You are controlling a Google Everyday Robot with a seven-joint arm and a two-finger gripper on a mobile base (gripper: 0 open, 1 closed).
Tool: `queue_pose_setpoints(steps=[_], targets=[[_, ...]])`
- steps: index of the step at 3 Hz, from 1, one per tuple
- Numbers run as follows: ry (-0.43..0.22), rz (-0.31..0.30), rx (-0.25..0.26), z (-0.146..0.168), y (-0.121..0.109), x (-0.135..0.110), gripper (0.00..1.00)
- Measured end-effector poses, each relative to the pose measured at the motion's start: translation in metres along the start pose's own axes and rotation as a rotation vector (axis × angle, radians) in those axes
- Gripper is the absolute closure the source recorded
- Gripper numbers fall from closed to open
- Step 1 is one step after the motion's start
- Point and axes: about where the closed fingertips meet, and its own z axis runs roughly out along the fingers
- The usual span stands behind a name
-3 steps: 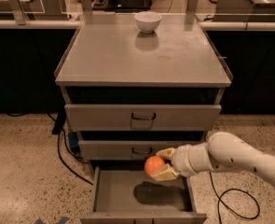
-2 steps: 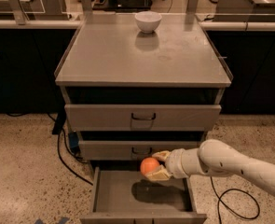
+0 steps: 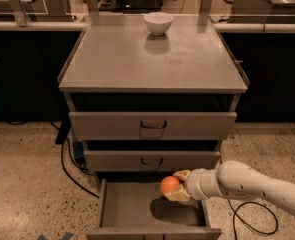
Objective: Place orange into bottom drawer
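The orange (image 3: 169,184) is a small round fruit held in my gripper (image 3: 177,186), which is shut on it from the right. The gripper hangs just above the open bottom drawer (image 3: 122,209), over the rear middle of its grey tray. A shadow of the gripper falls on the drawer floor below. My white arm (image 3: 247,184) reaches in from the lower right. The drawer is pulled out towards the camera and its floor is bare.
The grey cabinet (image 3: 152,59) has two shut upper drawers with dark loop handles (image 3: 153,125). A white bowl (image 3: 158,22) stands at the back of its top. Black cables (image 3: 69,169) lie on the speckled floor to the left and right.
My gripper with the orange has moved down and stays above the open bottom drawer. The cabinet and bowl have not moved.
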Motion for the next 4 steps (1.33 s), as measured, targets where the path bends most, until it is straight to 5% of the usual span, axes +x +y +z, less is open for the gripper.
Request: queue_pose_setpoints(steps=[2, 4], targets=[[0.032, 0.016, 0.025, 0.012, -0.006, 0.020, 1.00], [0.033, 0.181, 0.112, 0.053, -0.025, 0.090, 1.00]])
